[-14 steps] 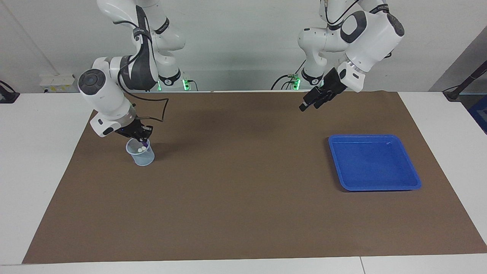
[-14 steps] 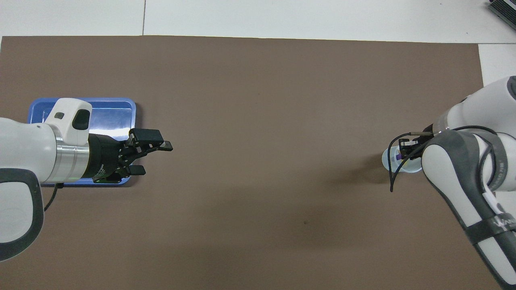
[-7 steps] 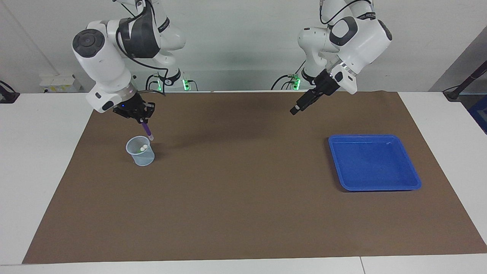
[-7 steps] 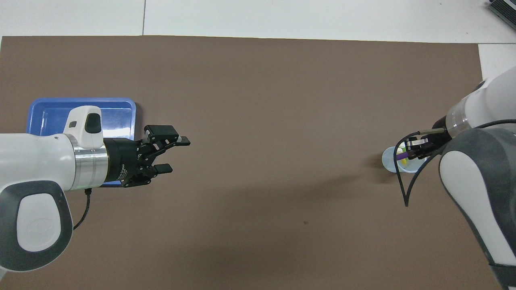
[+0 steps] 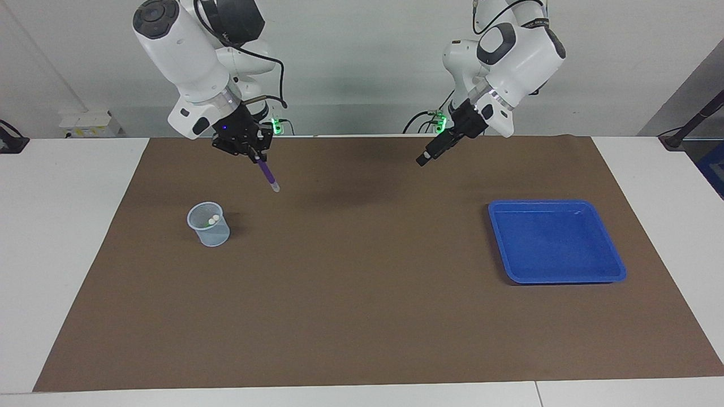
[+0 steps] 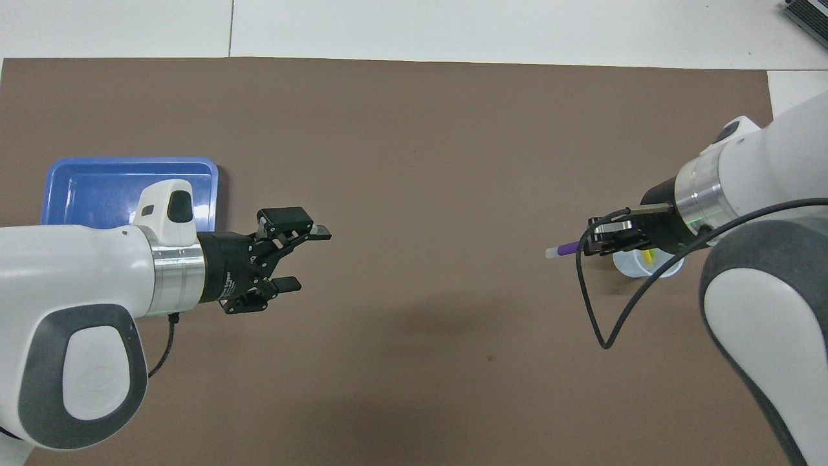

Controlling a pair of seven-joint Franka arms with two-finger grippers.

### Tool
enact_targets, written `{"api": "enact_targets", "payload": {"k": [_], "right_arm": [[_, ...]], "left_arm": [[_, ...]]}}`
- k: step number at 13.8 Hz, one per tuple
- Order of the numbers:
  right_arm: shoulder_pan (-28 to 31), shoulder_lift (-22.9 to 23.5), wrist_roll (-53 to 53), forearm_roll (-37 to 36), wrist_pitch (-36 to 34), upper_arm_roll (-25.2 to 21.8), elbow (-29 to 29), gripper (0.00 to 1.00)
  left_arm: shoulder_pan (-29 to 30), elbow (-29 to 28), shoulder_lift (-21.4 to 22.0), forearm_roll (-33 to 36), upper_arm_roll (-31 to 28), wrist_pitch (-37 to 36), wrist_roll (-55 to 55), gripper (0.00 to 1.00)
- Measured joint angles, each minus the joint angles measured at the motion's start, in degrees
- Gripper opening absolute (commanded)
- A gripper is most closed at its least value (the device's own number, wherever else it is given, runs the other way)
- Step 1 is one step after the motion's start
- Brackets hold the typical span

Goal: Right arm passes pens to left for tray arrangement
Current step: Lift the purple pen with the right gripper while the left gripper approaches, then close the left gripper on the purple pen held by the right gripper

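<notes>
My right gripper (image 5: pixel 255 157) (image 6: pixel 592 241) is shut on the purple pen (image 5: pixel 266 174) (image 6: pixel 568 246). The pen hangs slantwise in the air over the brown mat, pale end down, beside the cup toward the table's middle. Two more pens stand in the small pale-blue mesh cup (image 5: pixel 209 227) (image 6: pixel 631 265), where their pale ends (image 5: pixel 212 220) show; one is yellow (image 6: pixel 648 257). My left gripper (image 5: pixel 423 159) (image 6: pixel 304 257) hangs open and holds nothing, over the mat beside the blue tray (image 5: pixel 557 243) (image 6: pixel 97 191). Nothing lies in the tray.
A brown mat (image 5: pixel 362 282) covers most of the white table. The cup stands toward the right arm's end and the tray toward the left arm's end. A loose black cable (image 6: pixel 592 310) loops under the right wrist.
My right gripper lifted the purple pen out of the cup and carried it up and toward the table's middle. My left gripper moved from over the tray's edge toward the middle.
</notes>
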State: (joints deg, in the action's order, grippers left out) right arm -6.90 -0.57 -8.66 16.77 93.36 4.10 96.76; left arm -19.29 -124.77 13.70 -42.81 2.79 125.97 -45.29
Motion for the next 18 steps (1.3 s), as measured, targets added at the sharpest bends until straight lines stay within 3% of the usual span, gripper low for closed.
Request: {"api": "enact_targets", "payload": {"k": [4, 9, 12, 15, 18], "right_arm": [[-5.68, 0.26, -7.63, 8.29, 10.97, 0.13, 1.29, 0.0], [-16.52, 0.1, -18.77, 11.66, 30.19, 0.43, 7.75, 0.0], [-19.13, 0.05, -20.96, 13.31, 33.03, 0.42, 8.67, 0.0], [-19.8, 0.01, -21.01, 13.72, 33.09, 0.38, 8.82, 0.0], [-19.79, 0.01, -21.01, 13.73, 33.16, 0.29, 8.93, 0.0]], "left_arm": [[-3.33, -1.5, 0.07, -3.86, 0.15, 6.6, -8.25, 0.92], [-10.34, -4.15, 0.17, -9.8, 0.26, 19.68, -17.94, 0.92], [-13.36, -5.52, 0.26, -11.6, 0.32, 25.79, -23.23, 0.92], [-14.74, -6.98, 0.33, -15.77, 0.32, 31.02, -24.27, 0.84], [-15.11, -7.74, 0.32, -16.73, 0.28, 32.16, -24.58, 0.81]]}}
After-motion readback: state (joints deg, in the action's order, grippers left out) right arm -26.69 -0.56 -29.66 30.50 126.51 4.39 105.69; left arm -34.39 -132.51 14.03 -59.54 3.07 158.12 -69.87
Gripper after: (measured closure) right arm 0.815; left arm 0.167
